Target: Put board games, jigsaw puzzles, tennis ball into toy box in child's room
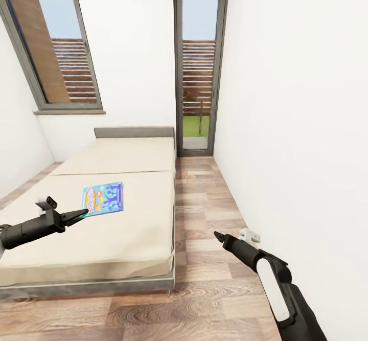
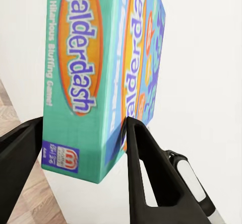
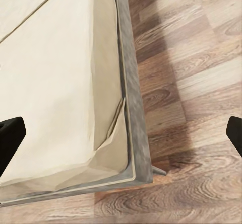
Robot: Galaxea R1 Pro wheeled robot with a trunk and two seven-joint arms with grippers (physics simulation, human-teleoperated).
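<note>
Right gripper [image 1: 218, 235] at my 4 o'clock, fingers spread wide, empty, over the brown wood-plank floor [image 1: 204, 279]. Left gripper [image 1: 82, 212] at 8 o'clock brackets the flat blue-green cartoon-print board game [image 1: 102, 198] and grips it. The game is up in the air in front of the cream mattress of the grey-framed bed [image 1: 128, 228]. My read: boxing this game remains.

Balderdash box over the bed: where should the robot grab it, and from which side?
Across its thin edge, a finger on each broad face, coming from the end nearest the robot. The Balderdash box is flat and slim, so likely only its thickness fits between fingers. The left gripper holds it that way.
</note>
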